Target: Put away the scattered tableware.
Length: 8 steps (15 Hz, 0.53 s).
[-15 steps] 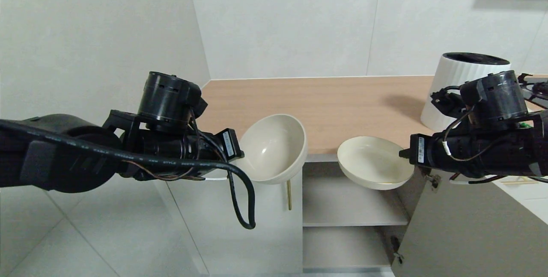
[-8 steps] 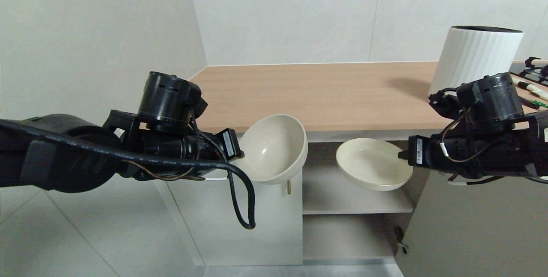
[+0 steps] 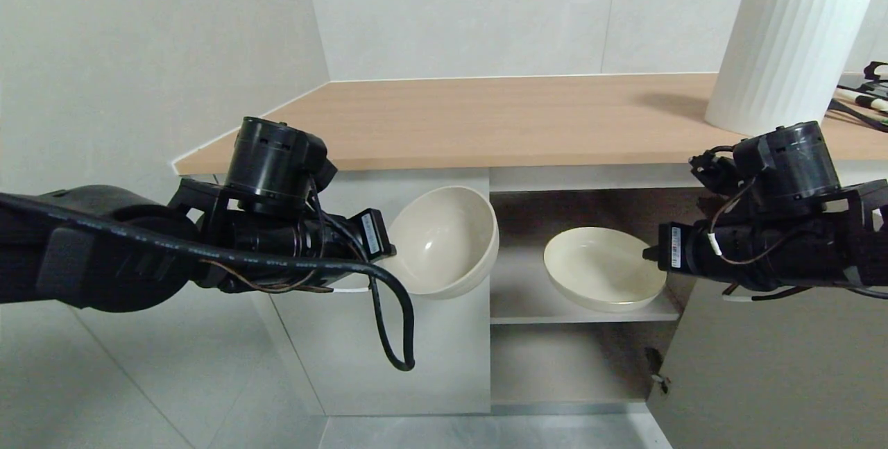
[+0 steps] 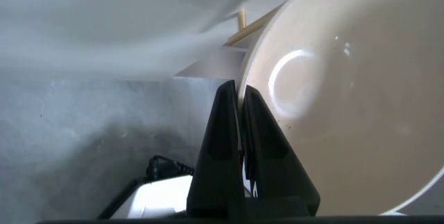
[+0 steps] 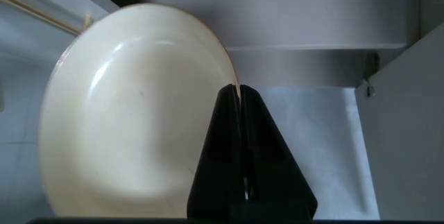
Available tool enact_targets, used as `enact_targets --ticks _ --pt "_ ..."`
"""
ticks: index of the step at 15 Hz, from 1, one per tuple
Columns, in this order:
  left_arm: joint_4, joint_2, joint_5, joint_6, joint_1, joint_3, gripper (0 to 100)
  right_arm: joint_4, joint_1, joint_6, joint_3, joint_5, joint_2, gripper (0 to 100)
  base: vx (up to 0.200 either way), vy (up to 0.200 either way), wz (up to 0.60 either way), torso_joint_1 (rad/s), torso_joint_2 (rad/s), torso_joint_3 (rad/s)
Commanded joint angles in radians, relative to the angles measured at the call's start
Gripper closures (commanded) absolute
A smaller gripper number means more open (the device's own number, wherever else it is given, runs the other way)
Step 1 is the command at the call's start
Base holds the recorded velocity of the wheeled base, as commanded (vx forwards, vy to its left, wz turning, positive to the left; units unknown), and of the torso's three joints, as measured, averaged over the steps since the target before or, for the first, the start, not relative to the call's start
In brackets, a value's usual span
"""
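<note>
Both loaded, L pincer [image 4: 241, 92] clamped on bowl [image 3: 444, 241], R pincer [image 5: 239, 91] clamped on plate [image 3: 600, 268], cam lower, still above counter.

You have a wooden bench [image 3: 485, 119] carrying a white ribbed container [image 3: 787, 60]. Just beside the container, on the robot's right, lie some thin utensils [image 3: 864, 96]. Below the bench, well left of the container, sits an open cabinet's shelf [image 3: 517, 300].
</note>
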Motion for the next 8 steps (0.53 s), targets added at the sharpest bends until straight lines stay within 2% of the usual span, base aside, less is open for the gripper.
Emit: enact_targets --ticks 1,4,8 --pt "-0.001 0.001 0.0 -0.001 0.0 0.0 100 -0.001 0.0 0.0 0.0 0.0 0.004 100 0.0 0.0 0.0 -0.041 0.16 0.124" --pt "-0.001 0.001 0.0 -0.001 0.0 0.0 100 -0.001 0.0 0.0 -0.003 0.0 0.031 100 0.0 0.0 0.0 -0.011 0.05 0.031" --pt "-0.001 0.0 0.0 0.003 -0.006 0.006 100 -0.03 0.002 0.002 -0.021 -0.017 0.174 100 0.0 0.0 0.0 0.0 0.0 0.0"
